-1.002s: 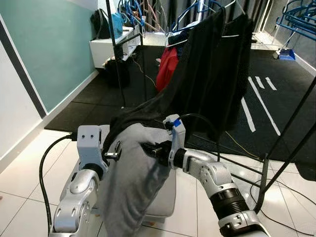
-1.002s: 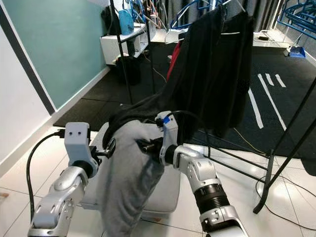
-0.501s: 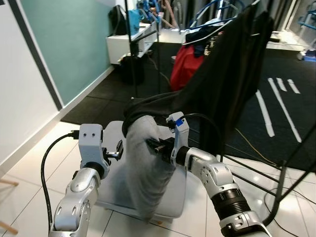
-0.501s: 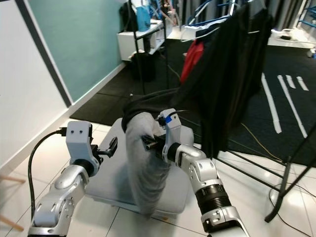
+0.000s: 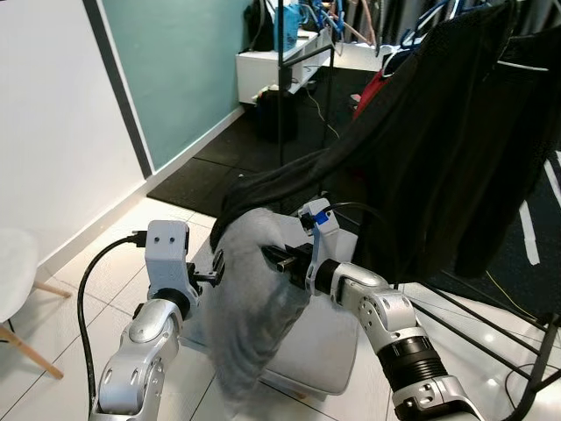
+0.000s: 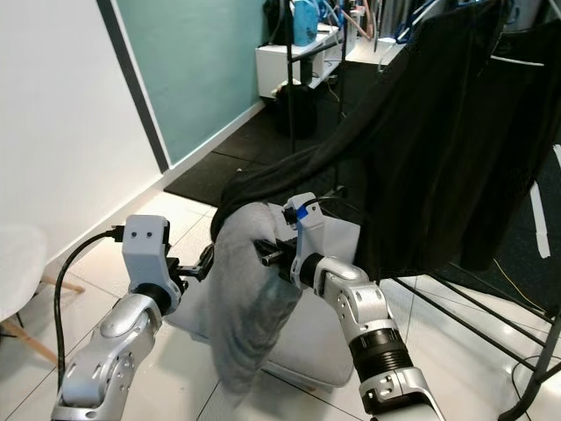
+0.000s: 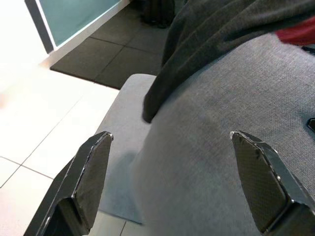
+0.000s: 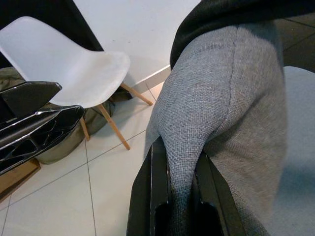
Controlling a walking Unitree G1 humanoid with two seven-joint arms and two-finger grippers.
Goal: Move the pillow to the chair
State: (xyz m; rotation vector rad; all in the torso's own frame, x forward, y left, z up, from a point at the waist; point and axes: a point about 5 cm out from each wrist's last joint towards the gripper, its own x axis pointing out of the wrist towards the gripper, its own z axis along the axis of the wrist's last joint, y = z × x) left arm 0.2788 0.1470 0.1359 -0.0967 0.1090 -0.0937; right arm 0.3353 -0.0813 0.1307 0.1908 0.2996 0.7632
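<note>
A grey fabric pillow (image 5: 254,298) hangs upright between my arms, above the floor. My right gripper (image 5: 279,259) is shut on a fold of the pillow (image 8: 231,98) near its top, the cloth pinched between its fingers (image 8: 160,196). My left gripper (image 5: 215,267) is open beside the pillow's left side; in the left wrist view its fingers (image 7: 91,177) stand wide apart in front of the pillow (image 7: 211,147). A white chair (image 5: 13,272) with wooden legs stands at the far left by the white wall, with the chair's seat (image 8: 74,64) beyond the pillow in the right wrist view.
A black garment (image 5: 421,149) hangs from a clothes rack and drapes over the pillow's top. A flat light-grey padded seat stands on the tiled floor below. Rack legs (image 5: 543,351) stand at the right. A teal wall and a cluttered white shelf (image 5: 280,61) lie behind.
The camera has swung left: the rack and garment shifted right and the white chair came into view. My right gripper keeps its hold on the pillow.
</note>
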